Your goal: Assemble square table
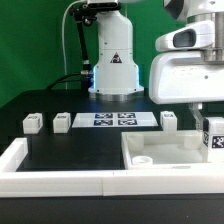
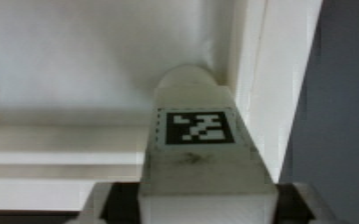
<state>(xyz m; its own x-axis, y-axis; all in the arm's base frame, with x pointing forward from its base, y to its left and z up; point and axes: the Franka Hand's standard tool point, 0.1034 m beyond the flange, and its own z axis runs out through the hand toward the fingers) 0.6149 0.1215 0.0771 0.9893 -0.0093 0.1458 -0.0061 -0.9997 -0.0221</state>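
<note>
The square table's white slab (image 1: pixel 165 152) lies at the front of the exterior view's right, against the white rail. One white tagged leg (image 1: pixel 213 135) stands over the slab's far right part, and my gripper (image 1: pixel 207 120) is shut on it from above. In the wrist view the leg (image 2: pixel 201 130) fills the gap between my gripper's (image 2: pixel 202 208) dark fingers (image 2: pixel 115 205), which press both its sides. Three more legs lie on the black table: two at the left (image 1: pixel 32 122) (image 1: pixel 61 121) and one (image 1: pixel 169 119) behind the slab.
The marker board (image 1: pixel 112 120) lies flat at the back middle, in front of the arm's base (image 1: pixel 115 70). A long white rail (image 1: pixel 60 180) borders the front and left of the black surface.
</note>
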